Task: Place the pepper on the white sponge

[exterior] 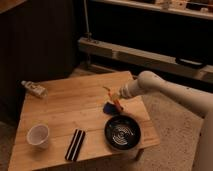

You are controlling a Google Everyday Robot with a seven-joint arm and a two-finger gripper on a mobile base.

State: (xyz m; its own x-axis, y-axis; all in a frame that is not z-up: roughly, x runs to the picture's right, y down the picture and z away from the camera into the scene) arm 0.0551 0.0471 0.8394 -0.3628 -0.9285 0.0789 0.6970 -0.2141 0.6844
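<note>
My white arm reaches in from the right, and the gripper [116, 98] hangs over the right half of the wooden table [60, 112]. The pepper [118, 104], a small orange-red piece with a yellowish end, sits at the gripper's tip and looks held between the fingers, well above the tabletop. A small blue thing [107, 107] lies right under it on the left. I cannot pick out a plainly white sponge in this view.
A black round pan [122, 132] sits at the front right, just in front of the gripper. A white cup [38, 135] stands front left. A dark flat oblong with a pale stripe [76, 145] lies between them. A clear bottle [34, 89] lies at the far left.
</note>
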